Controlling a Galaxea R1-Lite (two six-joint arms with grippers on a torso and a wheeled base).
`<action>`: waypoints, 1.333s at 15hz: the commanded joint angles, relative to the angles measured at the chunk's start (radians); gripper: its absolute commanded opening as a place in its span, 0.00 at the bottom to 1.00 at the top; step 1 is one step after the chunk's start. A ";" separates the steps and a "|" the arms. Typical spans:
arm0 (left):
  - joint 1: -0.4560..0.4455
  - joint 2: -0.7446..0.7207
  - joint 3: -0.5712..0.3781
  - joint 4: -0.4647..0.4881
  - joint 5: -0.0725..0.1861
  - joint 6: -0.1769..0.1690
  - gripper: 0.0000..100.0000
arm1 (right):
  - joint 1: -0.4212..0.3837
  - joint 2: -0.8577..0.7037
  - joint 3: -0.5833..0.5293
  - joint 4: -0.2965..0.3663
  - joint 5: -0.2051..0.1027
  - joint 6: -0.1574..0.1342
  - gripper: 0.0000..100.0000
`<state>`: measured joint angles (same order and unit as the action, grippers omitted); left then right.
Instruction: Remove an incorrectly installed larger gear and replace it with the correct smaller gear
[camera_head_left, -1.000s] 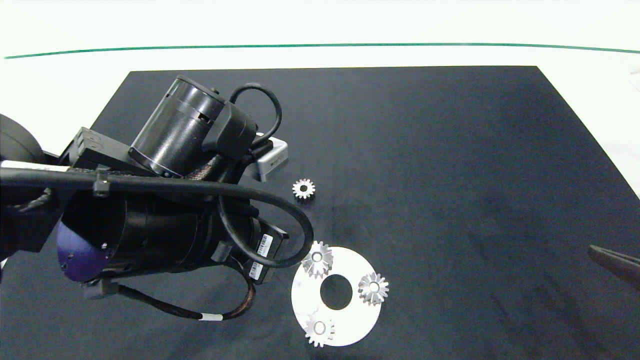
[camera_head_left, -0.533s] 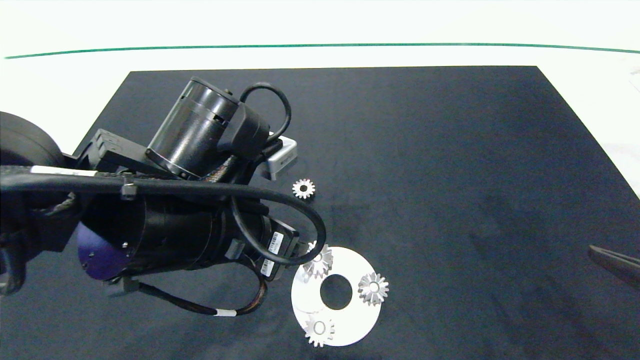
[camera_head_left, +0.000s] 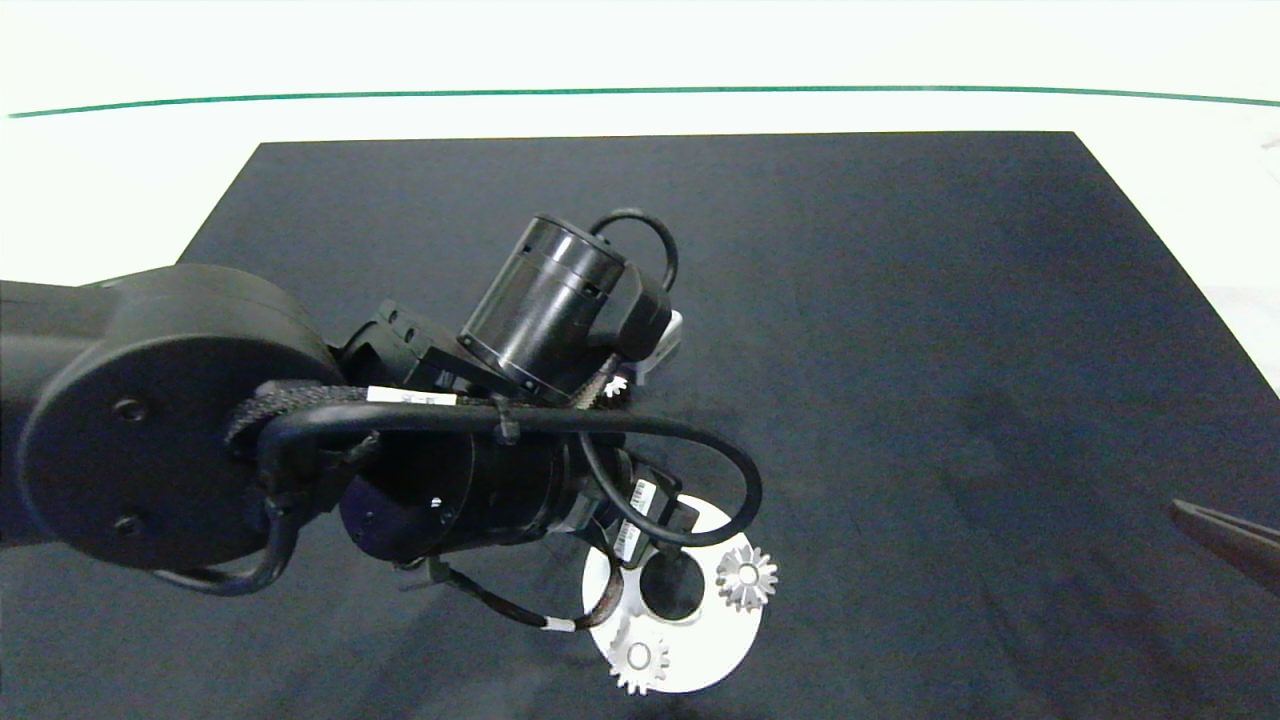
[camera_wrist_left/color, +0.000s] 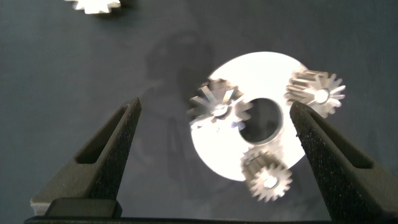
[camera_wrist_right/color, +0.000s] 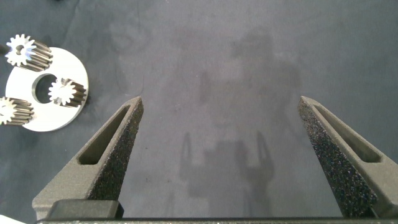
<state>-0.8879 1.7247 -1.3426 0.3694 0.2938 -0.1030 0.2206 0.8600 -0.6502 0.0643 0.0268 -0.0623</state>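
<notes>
L pincer (camera_wrist_left/color: 214, 134) hung above the silver disc (camera_head_left: 720, 650) w/ fingers (camera_wrist_left/color: 109, 146) spread wide, gripping nothing; in L wrist view the larger gear (camera_wrist_left/color: 219, 106) sat between them, below, on the disc beside its centre hole. In head view the L arm (camera_head_left: 300, 440) covered that gear. Two more gears on the disc rim: one (camera_head_left: 746, 577) on the R side, one (camera_head_left: 638, 658) on the near edge. Smaller gear (camera_head_left: 615, 385) lay on the black mat (camera_head_left: 900, 300) beyond the disc, apart from it, mostly hidden by the arm in head view; its teeth (camera_wrist_left/color: 96, 5) peeked in at L wrist view's edge. R pincer (camera_wrist_right/color: 224, 155) open too, empty, over bare mat at the counter's R side, well apart from the disc (camera_wrist_right/color: 46, 93).
</notes>
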 joint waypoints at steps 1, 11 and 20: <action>-0.022 0.046 -0.015 0.002 0.002 -0.014 1.00 | 0.000 -0.001 0.001 -0.007 0.001 -0.001 1.00; -0.042 0.142 -0.043 -0.003 0.028 -0.034 1.00 | -0.001 -0.001 0.001 -0.007 0.001 -0.001 1.00; 0.021 0.128 -0.032 -0.003 0.030 -0.024 1.00 | -0.001 -0.003 0.001 -0.007 0.001 -0.001 1.00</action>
<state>-0.8717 1.8583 -1.3757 0.3647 0.3213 -0.1279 0.2191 0.8587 -0.6485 0.0562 0.0268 -0.0623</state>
